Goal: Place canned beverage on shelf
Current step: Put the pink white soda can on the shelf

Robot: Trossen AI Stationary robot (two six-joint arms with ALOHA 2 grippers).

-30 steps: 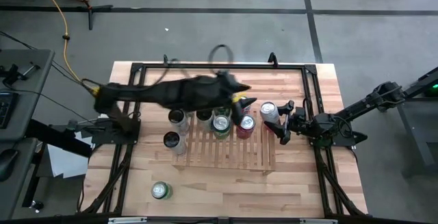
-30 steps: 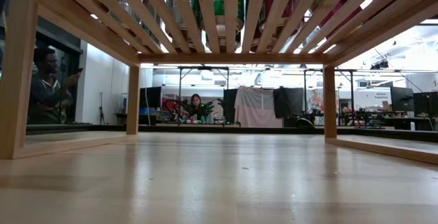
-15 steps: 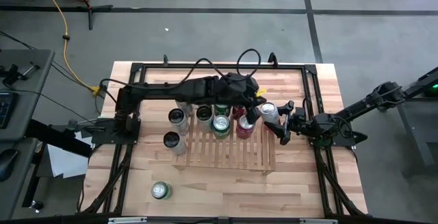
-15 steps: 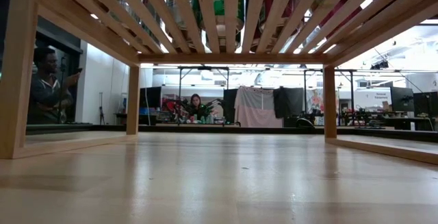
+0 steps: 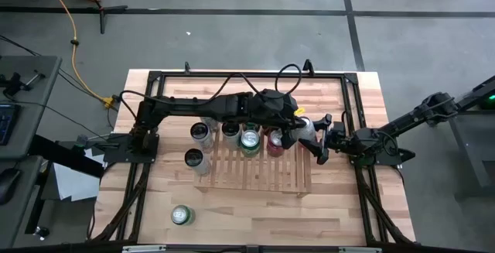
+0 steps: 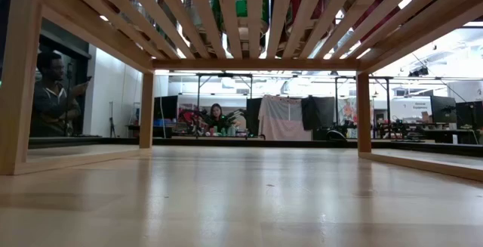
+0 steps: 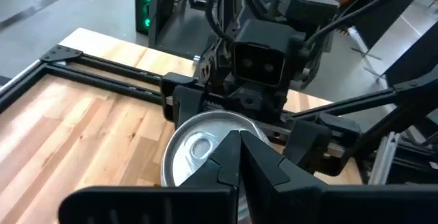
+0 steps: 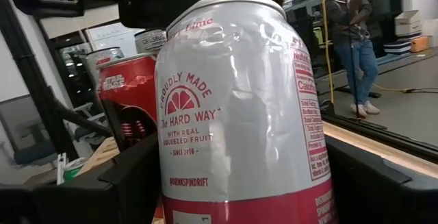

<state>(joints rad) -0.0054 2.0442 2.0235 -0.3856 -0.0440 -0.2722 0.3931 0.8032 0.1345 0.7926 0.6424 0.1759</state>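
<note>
The upright can is being held between the right gripper's wide fingers; the shelf is standing just beyond its tips; the closed, empty left gripper is hanging over the can.

White-and-pink can upright just off the slatted wood shelf's right rear corner; shelf standing on its legs on table

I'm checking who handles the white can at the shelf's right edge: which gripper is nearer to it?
Right. The right gripper has its fingers either side of the white can; the left gripper, shut, sits just above its top.
</note>
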